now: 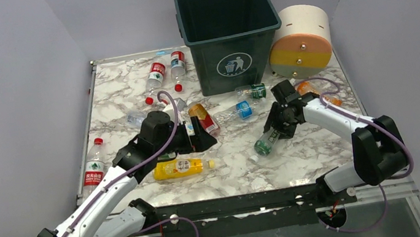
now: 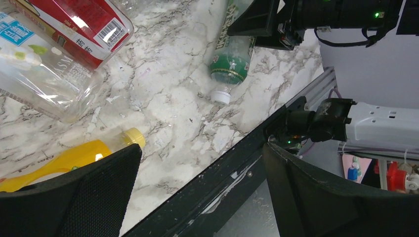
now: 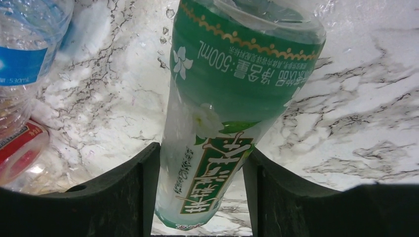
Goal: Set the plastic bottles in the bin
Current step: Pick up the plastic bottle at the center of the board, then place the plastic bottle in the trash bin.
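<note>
R gripper (image 3: 201, 163) fingers clamp green-label bottle (image 3: 232, 84), marked "500mL", lying centre-right in top view. L gripper (image 2: 200, 168) fingers wide, nothing between. Upper centre: bin (image 1: 233, 59), white litter symbol.

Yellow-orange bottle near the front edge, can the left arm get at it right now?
Probably yes: the yellow-orange bottle lies uncovered right beside the open left hand, with nothing between them.
</note>
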Tool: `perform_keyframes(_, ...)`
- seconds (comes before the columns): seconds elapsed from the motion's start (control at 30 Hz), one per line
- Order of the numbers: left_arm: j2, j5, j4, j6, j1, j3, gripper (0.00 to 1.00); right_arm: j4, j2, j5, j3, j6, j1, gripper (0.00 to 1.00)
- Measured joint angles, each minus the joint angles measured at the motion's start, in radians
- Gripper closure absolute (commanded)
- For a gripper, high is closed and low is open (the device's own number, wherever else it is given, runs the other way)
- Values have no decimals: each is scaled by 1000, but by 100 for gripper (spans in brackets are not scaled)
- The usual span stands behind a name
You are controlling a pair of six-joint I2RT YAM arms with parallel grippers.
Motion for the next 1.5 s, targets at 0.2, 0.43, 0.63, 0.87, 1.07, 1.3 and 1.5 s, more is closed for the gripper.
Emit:
perform_keyframes(0.2, -64, -7, 31, -27, 0, -46, 1, -45, -95, -3, 0, -36, 0, 53)
perform_keyframes(0.43, -127, -8, 20, -41, 0, -58, 1, -113, -319, -10, 0, -46, 0, 53)
perform_keyframes(0.63, -134, -7, -24, -40, 0, -58, 1, -144, -448, -40, 0, -46, 0, 53)
perform_keyframes(0.87, -145, -7, -46, -40, 0, -58, 1, -177, -468, -76, 91, -63, 0, 53)
perform_keyframes(1.07, -116, -7, -46, -39, 0, -58, 1, -187, -467, -98, 231, -80, 0, 53)
perform_keyframes(1.3, -77, -7, -35, -35, 0, -58, 1, -212, -445, -117, 401, -96, 0, 53)
perform_keyframes(1.5, -50, -6, -21, -31, 0, -58, 1, -214, -400, -117, 577, -117, 0, 52)
